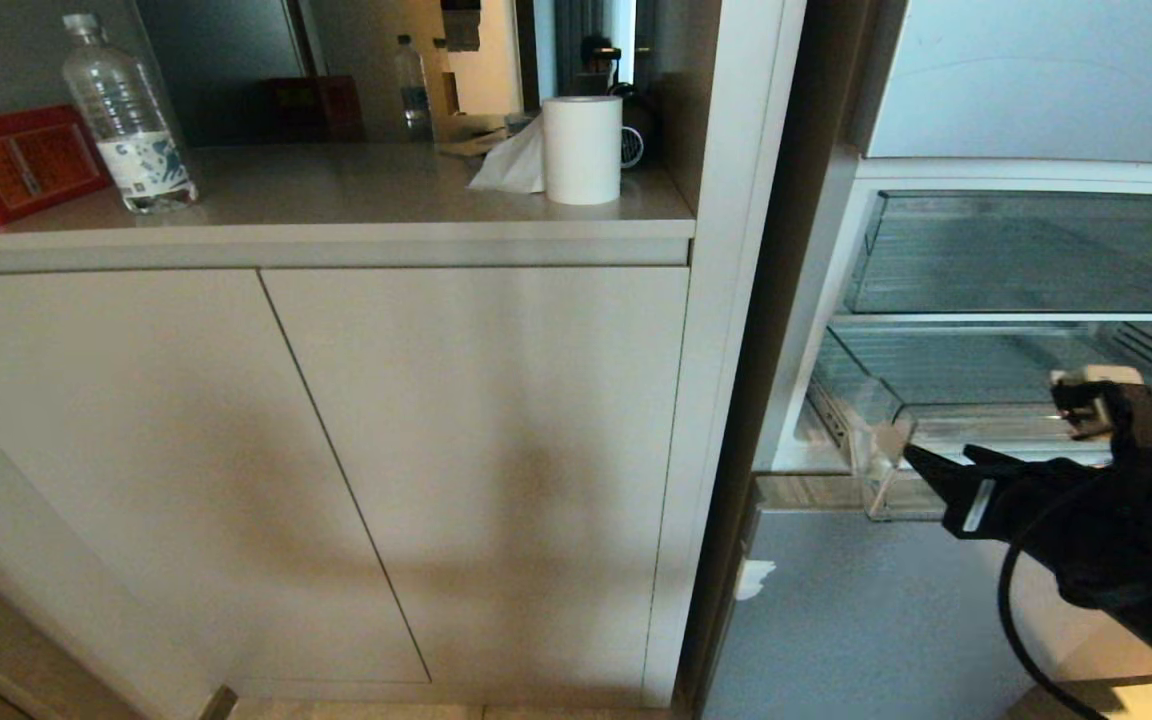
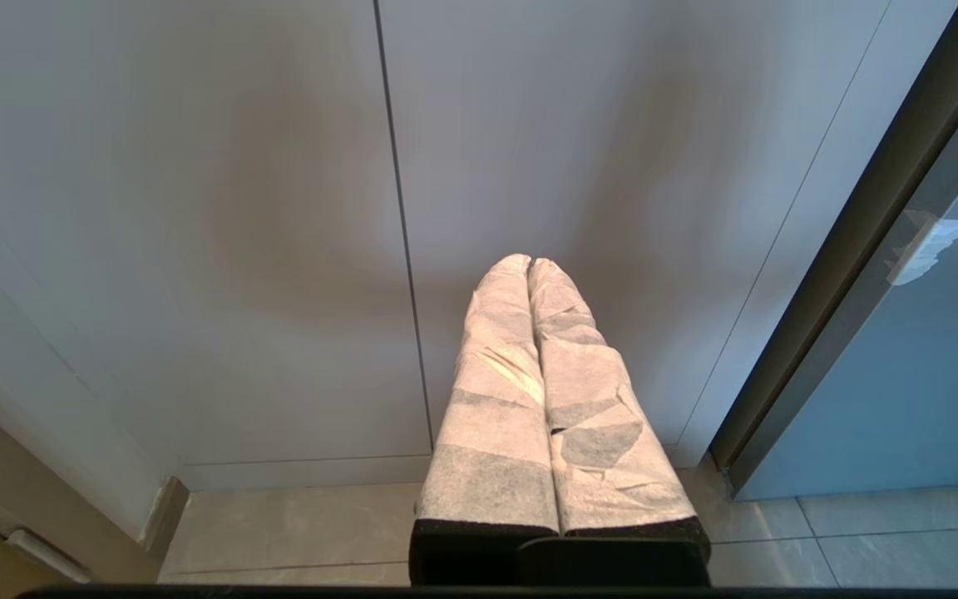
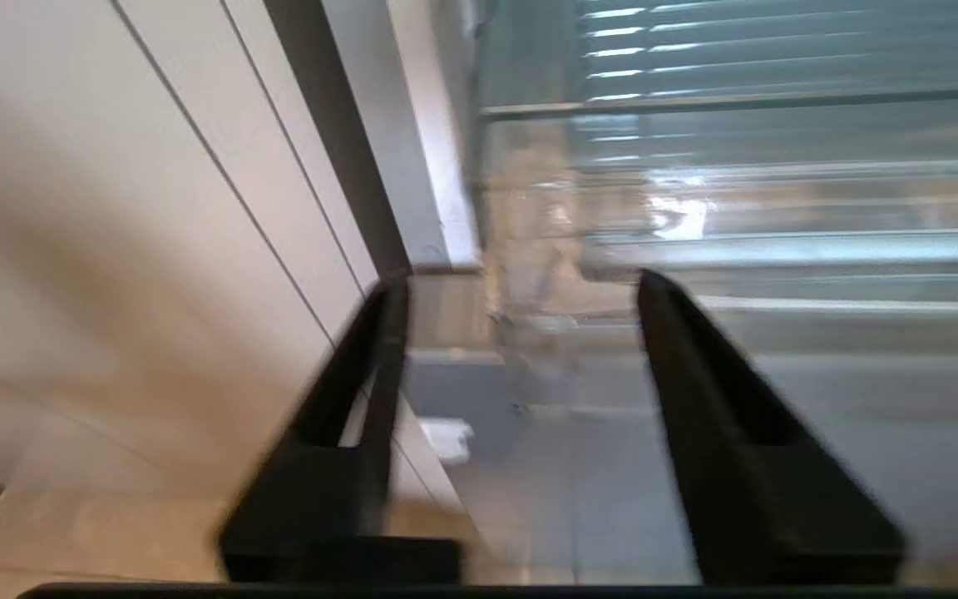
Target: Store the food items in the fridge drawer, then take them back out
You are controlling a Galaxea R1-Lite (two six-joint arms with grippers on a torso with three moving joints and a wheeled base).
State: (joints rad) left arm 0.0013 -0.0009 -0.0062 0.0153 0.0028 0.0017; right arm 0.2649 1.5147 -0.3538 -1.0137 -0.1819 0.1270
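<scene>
The fridge drawer (image 1: 956,385) is a clear ribbed bin, pulled out of the open fridge at the right; it also fills the far side of the right wrist view (image 3: 695,208). No food items show in any view. My right gripper (image 1: 939,455) hangs just in front of the drawer's front left corner, level with its transparent front wall. Its black fingers (image 3: 695,399) stand apart, open, with nothing between them (image 3: 520,283). My left gripper (image 2: 529,263), wrapped in white, is shut and empty, pointing at the cabinet doors low by the floor.
Beige cabinet doors (image 1: 456,450) fill the left and middle, under a counter (image 1: 356,190) with a water bottle (image 1: 126,120), a red box (image 1: 16,160) and a paper roll (image 1: 582,148). Above the drawer sits another clear compartment (image 1: 1026,250). Below is the silver-blue fridge panel (image 1: 866,610).
</scene>
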